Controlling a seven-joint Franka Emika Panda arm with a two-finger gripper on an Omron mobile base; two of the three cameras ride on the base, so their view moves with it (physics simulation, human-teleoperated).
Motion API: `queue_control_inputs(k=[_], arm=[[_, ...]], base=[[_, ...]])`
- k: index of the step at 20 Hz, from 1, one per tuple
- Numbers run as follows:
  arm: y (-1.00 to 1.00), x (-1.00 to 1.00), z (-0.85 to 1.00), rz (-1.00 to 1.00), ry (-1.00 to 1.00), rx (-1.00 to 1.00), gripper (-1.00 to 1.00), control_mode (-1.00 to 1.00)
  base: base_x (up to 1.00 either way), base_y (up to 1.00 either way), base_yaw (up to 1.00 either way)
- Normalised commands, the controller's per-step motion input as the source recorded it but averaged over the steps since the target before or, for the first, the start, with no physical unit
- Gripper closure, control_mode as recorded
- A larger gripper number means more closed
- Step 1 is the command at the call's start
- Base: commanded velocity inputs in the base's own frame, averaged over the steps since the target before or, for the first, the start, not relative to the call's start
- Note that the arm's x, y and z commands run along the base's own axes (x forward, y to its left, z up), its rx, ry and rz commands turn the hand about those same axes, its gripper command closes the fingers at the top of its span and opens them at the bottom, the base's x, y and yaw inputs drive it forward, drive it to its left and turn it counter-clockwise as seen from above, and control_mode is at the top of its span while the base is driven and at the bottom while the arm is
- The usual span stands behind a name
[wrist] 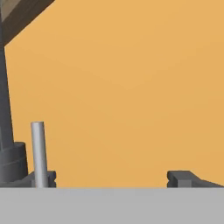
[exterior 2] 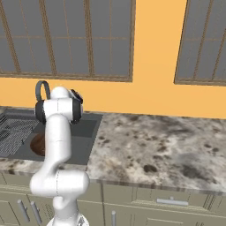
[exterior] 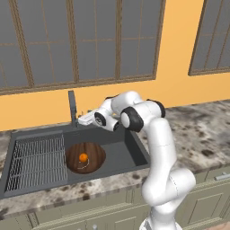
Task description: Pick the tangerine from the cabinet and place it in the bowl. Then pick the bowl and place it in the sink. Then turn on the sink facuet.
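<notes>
Room: orange wall (exterior: 179,85) behind everything, w/ dark-framed grey windows (exterior: 81,40) above it. 2 window units visible in each base view, one wide, one narrower off to the right.

Surface: one speckled marble-look countertop (exterior 2: 154,145) running along the wall; beige lower cabinet fronts (exterior 2: 176,207) under it w/ bar handles. All positions below are rel. to the sink.

Sink (exterior: 121,155): 1x, dark grey rect basin recessed in the counter. Wire draining rack (exterior: 36,161) sits in its left part, 1x.

Arm: 1x white Franka, rises in front of the sink's right end, elbow above the basin, forearm reaching back-left toward the sink's rear edge.

Bowl (exterior: 85,157): 1x, brown wood, sitting inside the sink, mid-basin, just right of the rack. In right base view only a sliver of it shows behind the arm.

Faucet (exterior: 72,108): 1x, slim dark upright spout at the sink's back edge, behind the bowl. Silver lever (wrist: 38,153) stands just beside its base in hand view, 1x.

Gripper (exterior: 83,119): at the sink's back edge, right next to the faucet. Jaws spread wide, nothing between them; in hand view the lever sits right at the left fingertip (wrist: 46,178), contact can't be confirmed.

Tangerine (exterior: 83,157): 1x, small orange, resting in the bowl's centre, inside the sink.
</notes>
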Motion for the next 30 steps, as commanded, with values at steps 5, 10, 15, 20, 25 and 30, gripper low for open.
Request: queue_control_inputs(k=[5,10,15,20,25,30], arm=[[0.10,0.25,-0.01,-0.05,0.00,0.00,-1.00,-1.00],[0.02,0.05,0.13,-0.14,0.00,0.00,-1.00,-1.00],[0.00,0.07,0.19,-0.19,0.05,0.00,1.00,-1.00],[-0.43,0.00,0.04,-0.15,0.17,0.13,1.00,-1.00],[-0.85,0.00,0.00,-0.09,0.17,0.23,1.00,-1.00],[-0.98,0.00,0.00,-0.07,0.18,0.28,1.00,-1.00]], base=[[0.00,0.00,0.00],[0.00,0.00,0.00],[0.00,0.00,0.00],[0.00,0.00,0.00],[0.00,0.00,0.00],[0.00,0.00,0.00]])
